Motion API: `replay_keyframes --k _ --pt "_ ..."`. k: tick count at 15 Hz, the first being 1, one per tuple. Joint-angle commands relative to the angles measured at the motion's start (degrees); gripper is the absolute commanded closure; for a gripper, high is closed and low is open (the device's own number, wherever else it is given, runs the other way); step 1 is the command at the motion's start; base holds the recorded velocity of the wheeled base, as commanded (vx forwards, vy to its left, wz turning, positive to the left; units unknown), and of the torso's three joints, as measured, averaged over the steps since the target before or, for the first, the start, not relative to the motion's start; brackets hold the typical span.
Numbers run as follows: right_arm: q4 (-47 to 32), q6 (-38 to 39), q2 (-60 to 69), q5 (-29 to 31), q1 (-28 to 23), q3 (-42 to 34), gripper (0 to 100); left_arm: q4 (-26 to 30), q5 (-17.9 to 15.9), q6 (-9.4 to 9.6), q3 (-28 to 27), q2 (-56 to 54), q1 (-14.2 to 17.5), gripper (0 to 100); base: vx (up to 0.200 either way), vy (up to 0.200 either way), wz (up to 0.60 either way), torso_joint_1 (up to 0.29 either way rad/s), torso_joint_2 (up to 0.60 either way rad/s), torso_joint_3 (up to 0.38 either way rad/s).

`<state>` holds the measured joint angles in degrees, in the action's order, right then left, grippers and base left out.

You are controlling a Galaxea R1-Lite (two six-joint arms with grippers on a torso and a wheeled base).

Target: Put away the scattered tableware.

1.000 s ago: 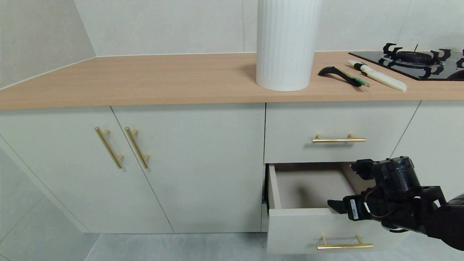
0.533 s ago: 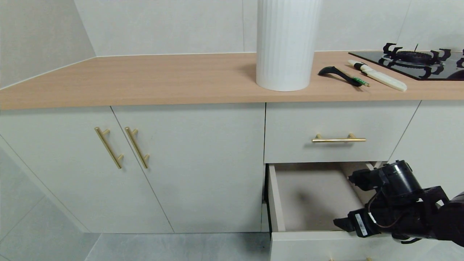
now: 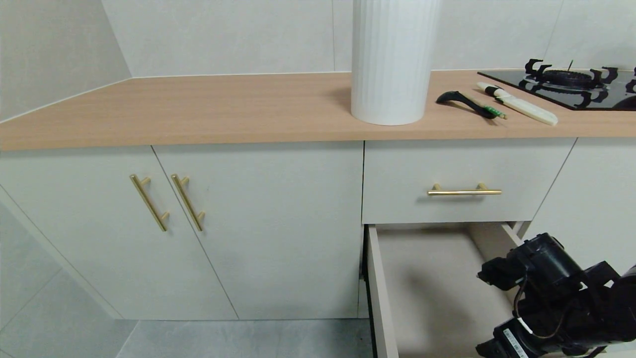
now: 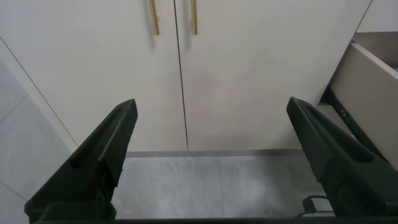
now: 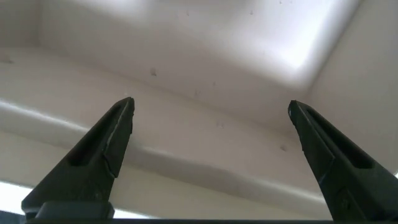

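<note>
Head view: a wooden table (image 3: 198,107) runs along a pale tiled wall (image 3: 223,35), with a corner at the left. A tall white ribbed cylinder (image 3: 392,59) stands on it near the front edge. Just to its right lie the scattered pieces: a black spoon (image 3: 449,97), chopsticks (image 3: 499,114) with a green band lying against the spoon's handle, and a white knife (image 3: 526,107) with a dark band near one end, just beside them. Behind the knife, at the table's far right, sits a black gas hob (image 3: 566,82).

Below the table are two pale cabinet doors (image 3: 248,223) with gold bar handles. To their right, the upper drawer (image 3: 464,164) is closed. The lower drawer (image 3: 437,288) stands wide open, its beige floor bare. A grey tiled floor (image 3: 223,338) lies under the cabinets.

The right end effector (image 5: 210,106) is low at the lower drawer's front right corner. Its fingers (image 5: 106,149) are spread wide and hold nothing. Between them is the pale inside of the drawer; I cannot tell whether they touch the drawer.

The left end effector (image 4: 211,106) also has its fingers (image 4: 106,155) spread wide and empty. It points at the cabinet doors and the floor, touching nothing, with the open drawer's side off to one edge.
</note>
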<state>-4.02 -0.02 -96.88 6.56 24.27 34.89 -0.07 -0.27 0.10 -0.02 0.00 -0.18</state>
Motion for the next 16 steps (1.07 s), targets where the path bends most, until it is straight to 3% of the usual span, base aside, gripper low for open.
replay_keyframes --k 1,5,9,12,16 --pt "-2.31 -0.42 0.99 0.03 1.13 0.44 0 -0.01 0.00 -0.01 0.02 0.09 0.01 0 0.000 0.000 0.00 0.000 0.00 0.000" --pt "-10.65 -1.65 2.31 0.12 2.62 1.67 0 -0.01 0.00 -0.01 0.02 0.09 0.01 0 0.000 0.000 0.00 0.000 0.00 0.000" --pt "-11.01 -0.77 2.13 0.65 2.62 3.61 0 -0.01 0.00 -0.01 0.02 0.09 0.01 0 0.000 0.000 0.00 0.000 0.00 0.000" --pt "-8.37 2.66 3.19 0.65 2.18 4.84 0 -0.01 0.00 -0.01 0.02 0.09 0.01 0 0.000 0.000 0.00 0.000 0.00 0.000" --pt "0.77 4.33 4.07 0.74 0.25 4.49 0 -0.01 0.00 -0.01 0.02 0.00 0.01 0 0.000 0.000 0.00 0.000 0.00 0.000"
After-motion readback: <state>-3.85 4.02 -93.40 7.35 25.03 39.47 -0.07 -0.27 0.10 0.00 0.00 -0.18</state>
